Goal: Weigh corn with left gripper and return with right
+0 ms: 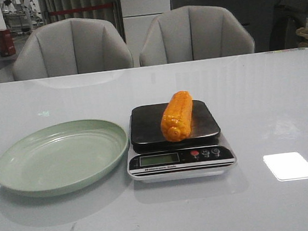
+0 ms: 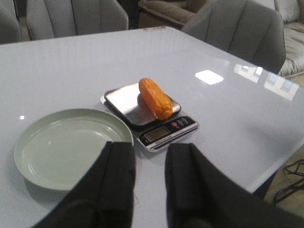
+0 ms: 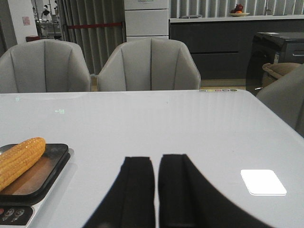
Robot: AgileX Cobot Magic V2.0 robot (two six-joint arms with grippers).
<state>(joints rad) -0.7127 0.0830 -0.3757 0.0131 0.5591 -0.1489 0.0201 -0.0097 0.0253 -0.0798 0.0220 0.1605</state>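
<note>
The orange-yellow corn (image 1: 177,116) lies on the dark platform of a small kitchen scale (image 1: 177,157) at the table's middle. It also shows in the left wrist view (image 2: 155,98) and at the edge of the right wrist view (image 3: 19,160). My left gripper (image 2: 150,149) is open and empty, held above the table short of the scale and the plate. My right gripper (image 3: 156,161) is partly open and empty, to the right of the scale. Neither gripper shows in the front view.
A pale green plate (image 1: 16,163) lies left of the scale, nearly touching it; it also shows in the left wrist view (image 2: 33,161). Two grey chairs (image 1: 72,47) stand behind the table's far edge. A bright light reflection (image 1: 289,166) lies on the glossy tabletop at the right.
</note>
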